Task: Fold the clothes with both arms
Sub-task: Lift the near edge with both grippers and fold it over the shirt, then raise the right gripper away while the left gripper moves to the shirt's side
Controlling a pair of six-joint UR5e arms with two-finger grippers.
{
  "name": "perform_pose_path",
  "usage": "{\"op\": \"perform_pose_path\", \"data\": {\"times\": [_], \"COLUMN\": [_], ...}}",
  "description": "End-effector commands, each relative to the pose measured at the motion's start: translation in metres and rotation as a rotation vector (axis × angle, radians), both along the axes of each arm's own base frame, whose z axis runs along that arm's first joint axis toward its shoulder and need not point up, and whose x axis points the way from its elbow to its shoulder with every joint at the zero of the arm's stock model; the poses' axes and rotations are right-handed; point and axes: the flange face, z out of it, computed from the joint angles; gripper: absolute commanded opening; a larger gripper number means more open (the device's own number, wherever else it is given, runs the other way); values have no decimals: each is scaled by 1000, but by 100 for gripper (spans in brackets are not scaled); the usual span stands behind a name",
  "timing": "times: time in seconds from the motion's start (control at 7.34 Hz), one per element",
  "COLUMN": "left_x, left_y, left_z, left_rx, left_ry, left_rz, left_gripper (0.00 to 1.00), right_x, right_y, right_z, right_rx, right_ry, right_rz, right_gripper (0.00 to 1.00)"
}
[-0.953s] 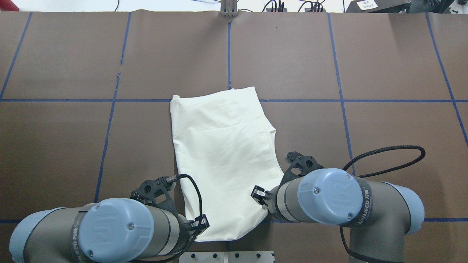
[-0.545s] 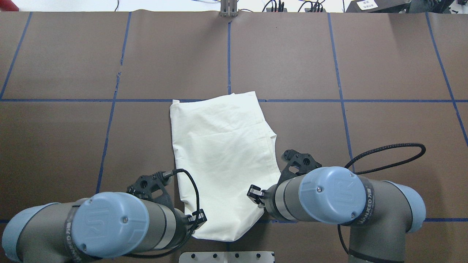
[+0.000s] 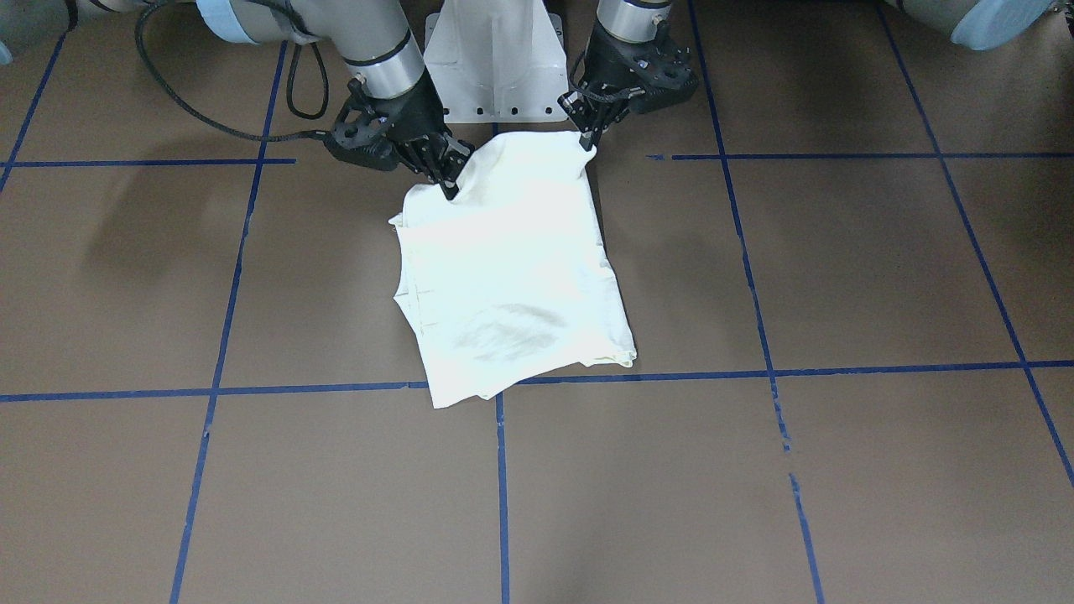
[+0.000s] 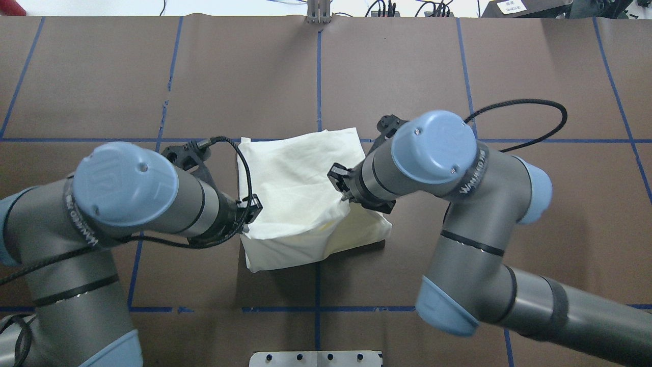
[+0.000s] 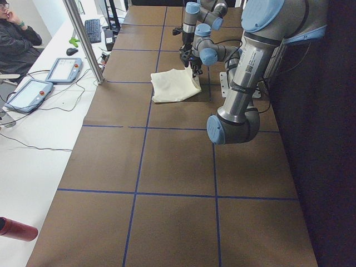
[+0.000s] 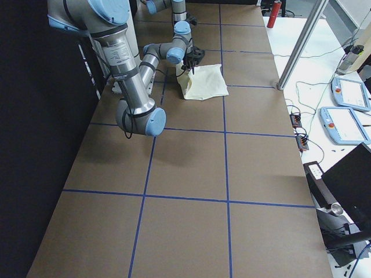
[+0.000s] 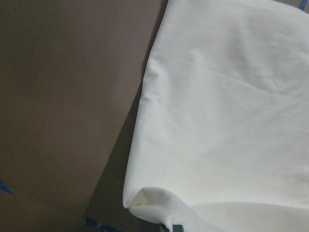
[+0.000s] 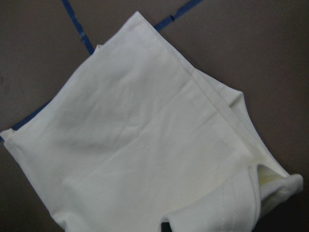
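The cream-white shirt [image 4: 295,173] lies folded near the table's middle, plain side up, its print hidden. My left gripper [image 4: 249,209] is shut on its near left corner. My right gripper [image 4: 340,186] is shut on its near right corner. In the overhead view both hold the near edge raised and doubled over the rest of the shirt. In the front-facing view the right gripper [image 3: 449,186] and the left gripper [image 3: 587,144] pinch the corners of the shirt [image 3: 512,277]. The wrist views show the table cover and the cloth [image 7: 217,111] [image 8: 130,140], with its gripped edge curled at the bottom.
The brown table cover [image 4: 535,76] has blue tape lines. The white pedestal base [image 3: 495,59] stands behind the shirt. A metal post [image 4: 319,12] stands at the far edge. Beyond that edge a white bench [image 5: 33,133] holds tablets, and a red bottle [image 5: 16,229].
Both arms have moved away from the base toward the far side, lifting the shirt's near edge and carrying it over the rest of the shirt.
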Motion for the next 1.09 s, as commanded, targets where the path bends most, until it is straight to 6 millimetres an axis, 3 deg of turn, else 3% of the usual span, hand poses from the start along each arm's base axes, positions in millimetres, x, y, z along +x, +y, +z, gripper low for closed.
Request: {"op": "perform_pose_path", "data": {"times": [0.0, 0.14, 0.27, 0.41, 0.54, 0.82, 0.95], "left_x": [28, 40, 33, 29, 28, 28, 27], "left_y": [-98, -136, -167, -184, -188, -189, -187], "left_z": [27, 55, 76, 90, 82, 69, 67], "left_rx": [38, 58, 91, 117, 169, 188, 212], "left_ry": [-7, -22, -49, -79, -94, -76, -41], "left_rz": [-75, -99, -106, -107, -116, -115, -118], "left_gripper": [0, 0, 0, 40, 99, 100, 100], "right_x": [-42, -61, -69, -69, -63, -27, -18], "right_y": [-111, -140, -159, -167, -173, -201, -205], "right_z": [17, 28, 41, 54, 52, 47, 42], "right_rx": [-61, -94, -106, -87, -31, -13, -7], "right_ry": [11, 57, 96, 125, 127, 84, 66], "right_rz": [34, 41, 43, 32, 7, -9, -28], "right_gripper": [0, 0, 0, 81, 100, 100, 100]}}
